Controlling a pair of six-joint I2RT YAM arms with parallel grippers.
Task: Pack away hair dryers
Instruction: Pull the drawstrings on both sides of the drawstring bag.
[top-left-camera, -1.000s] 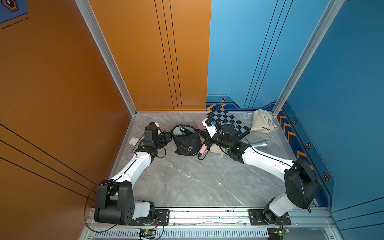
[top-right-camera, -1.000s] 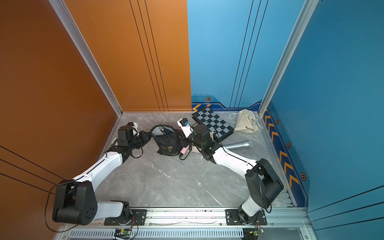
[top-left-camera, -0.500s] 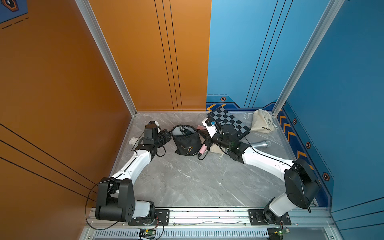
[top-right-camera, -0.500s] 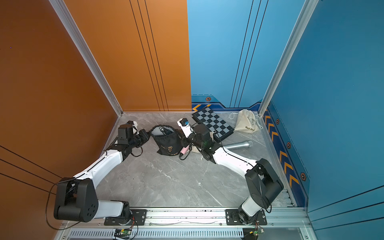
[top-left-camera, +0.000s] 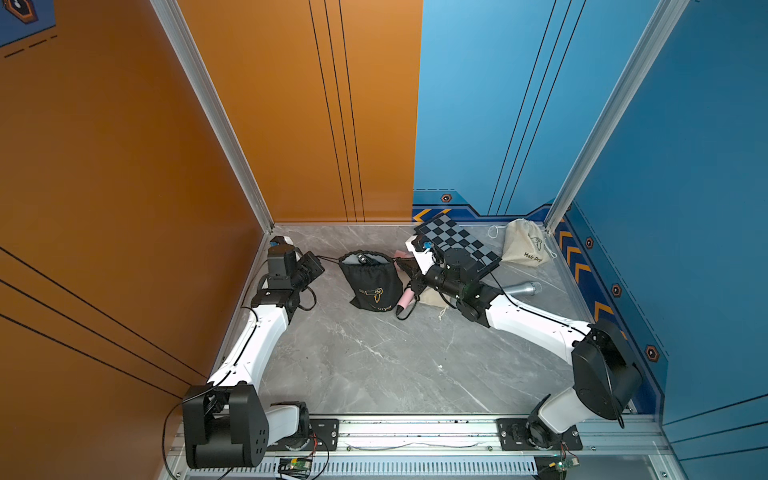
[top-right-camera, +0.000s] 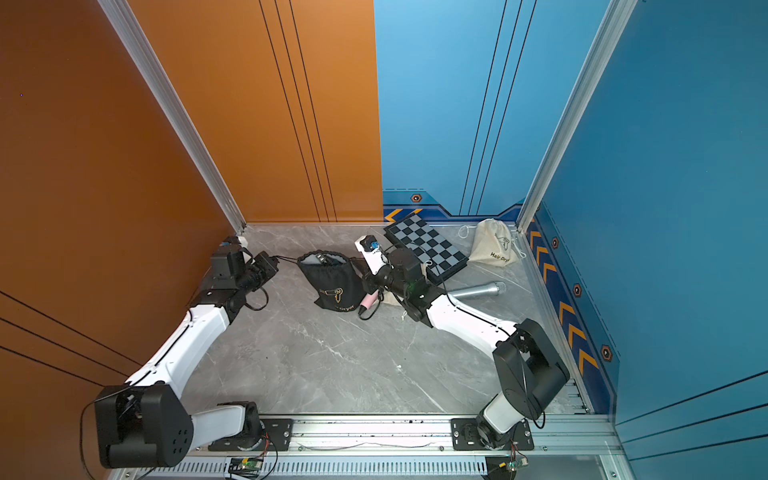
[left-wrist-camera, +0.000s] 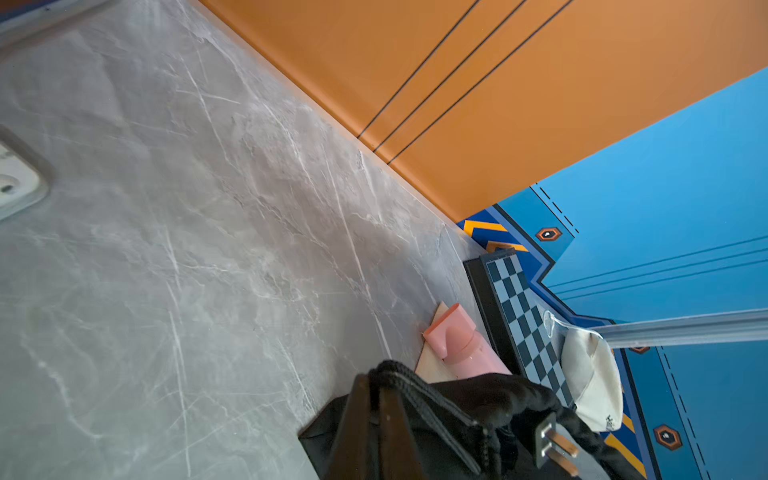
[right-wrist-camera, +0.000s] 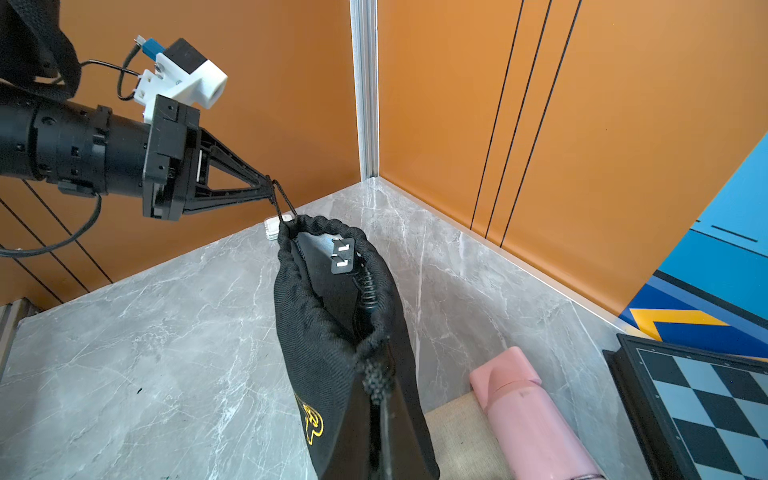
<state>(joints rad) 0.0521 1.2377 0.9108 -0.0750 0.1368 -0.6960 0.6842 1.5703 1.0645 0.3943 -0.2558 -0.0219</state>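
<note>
The black bag (top-left-camera: 371, 282) stands mouth-up on the table (top-left-camera: 374, 365) between the arms. It is limp cloth, shaped only by its load. Judging by the plug (right-wrist-camera: 343, 256) at its mouth, a second dryer is already inside, otherwise hidden. The pink dryer (right-wrist-camera: 528, 415) lies just beside it on a flat beige bag (right-wrist-camera: 453, 432), unpacked. It looks like a hard, smooth, fairly light shell, probably slippery on the barrel, so the narrower handle seems the safer hold.

The right wrist view shows the left claw (right-wrist-camera: 266, 187) clamped on the drawstring (right-wrist-camera: 283, 201) loop. The right claw (top-left-camera: 403, 264) is pinched shut on the bag's opposite rim. Only the top views show the microphone (top-left-camera: 519, 289). The left wrist view gives the pink nozzle's flat mouth.
</note>
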